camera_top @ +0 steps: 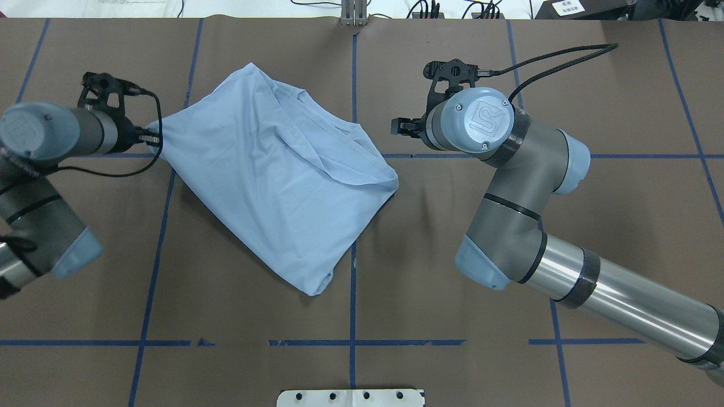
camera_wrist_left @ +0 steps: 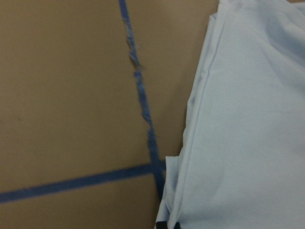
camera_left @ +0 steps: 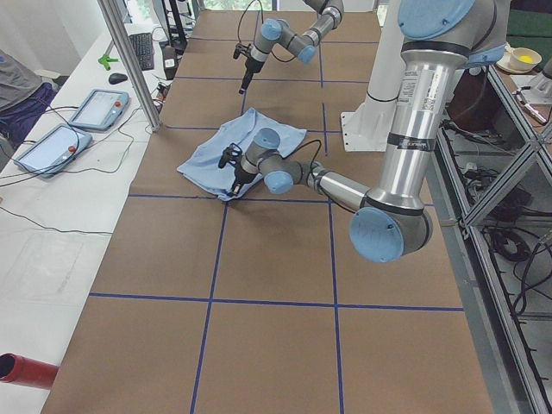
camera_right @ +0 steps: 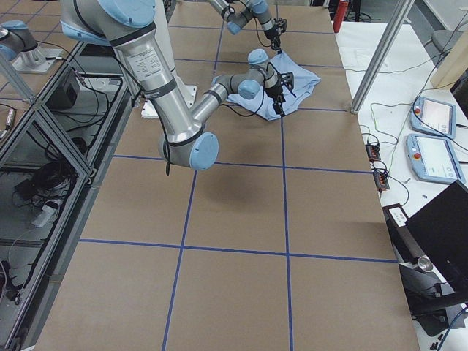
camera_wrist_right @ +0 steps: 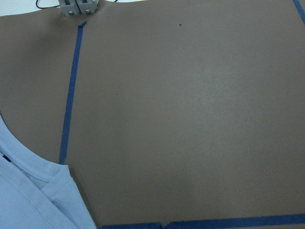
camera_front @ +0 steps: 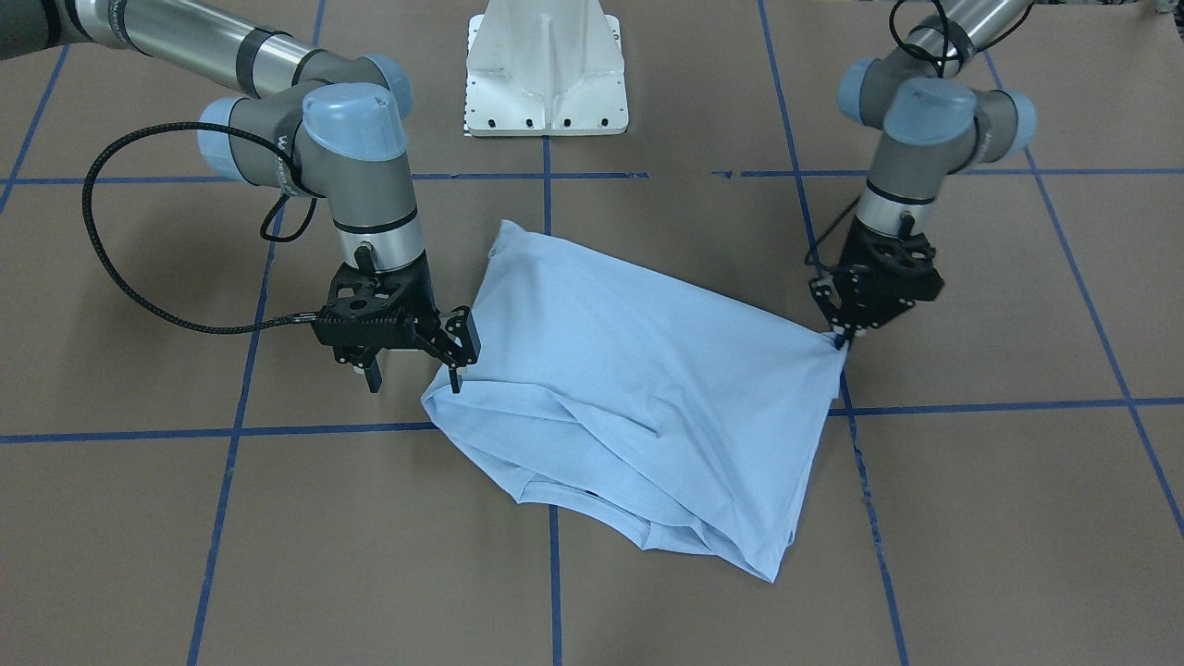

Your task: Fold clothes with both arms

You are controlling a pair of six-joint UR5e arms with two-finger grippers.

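Observation:
The light blue T-shirt point(camera_front: 638, 370) lies folded and skewed on the brown table, its ribbed collar point(camera_top: 334, 121) on the far side from the robot. My left gripper point(camera_front: 840, 340) is shut on a corner of the shirt, low at the table; the overhead view shows the left gripper point(camera_top: 154, 137) at the cloth's left tip. The left wrist view has the shirt's edge point(camera_wrist_left: 248, 119) running down to the fingertips. My right gripper point(camera_front: 455, 356) stands open beside the opposite edge, holding nothing. The right wrist view catches only a corner of the shirt point(camera_wrist_right: 28, 200).
The white pedestal base point(camera_front: 548, 69) stands at the robot's side of the table. Blue tape lines point(camera_top: 352, 237) cross the brown surface. A metal post point(camera_left: 129, 60) and two control tablets point(camera_left: 99, 108) sit along the operators' side.

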